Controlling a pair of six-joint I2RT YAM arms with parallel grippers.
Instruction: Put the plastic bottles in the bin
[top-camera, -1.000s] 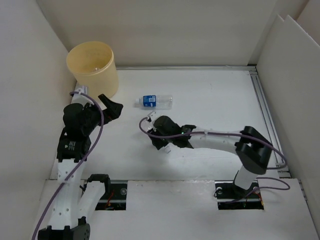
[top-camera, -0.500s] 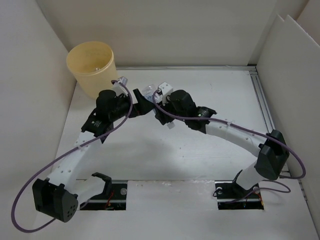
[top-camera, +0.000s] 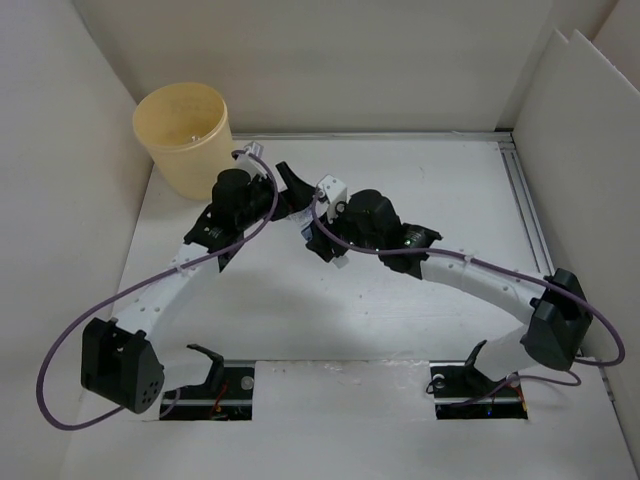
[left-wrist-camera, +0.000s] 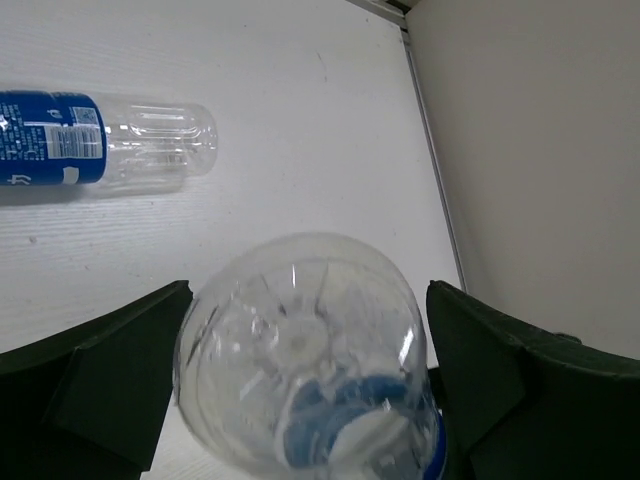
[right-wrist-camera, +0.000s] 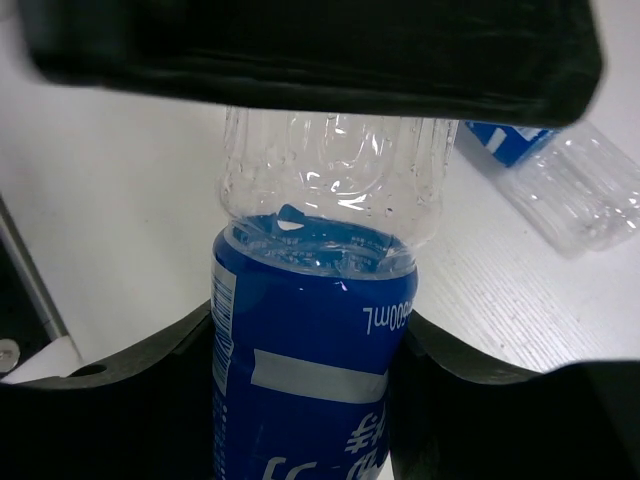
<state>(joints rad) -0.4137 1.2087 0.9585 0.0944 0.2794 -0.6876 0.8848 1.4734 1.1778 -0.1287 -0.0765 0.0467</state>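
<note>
A clear plastic bottle with a blue label (right-wrist-camera: 305, 390) is held above the table between both grippers. My right gripper (right-wrist-camera: 310, 320) is shut on its label. My left gripper (left-wrist-camera: 308, 292) is still open around its clear bottom end (left-wrist-camera: 300, 350), with fingers on both sides. In the top view the two grippers meet at mid-table, left (top-camera: 292, 188) and right (top-camera: 318, 232), and hide the bottle. A second blue-label bottle (left-wrist-camera: 100, 140) lies on the table beneath them; it also shows in the right wrist view (right-wrist-camera: 560, 170). The pale yellow bin (top-camera: 200, 165) stands at the back left corner, left of the grippers.
White walls close in the table on the left, back and right. A metal rail (top-camera: 525, 215) runs along the right side. The left arm's purple cable (top-camera: 60, 350) loops out at the near left.
The left arm has swung out from the left to mid-table. The right gripper has lifted its bottle to meet it, and both grippers are now at that bottle.
</note>
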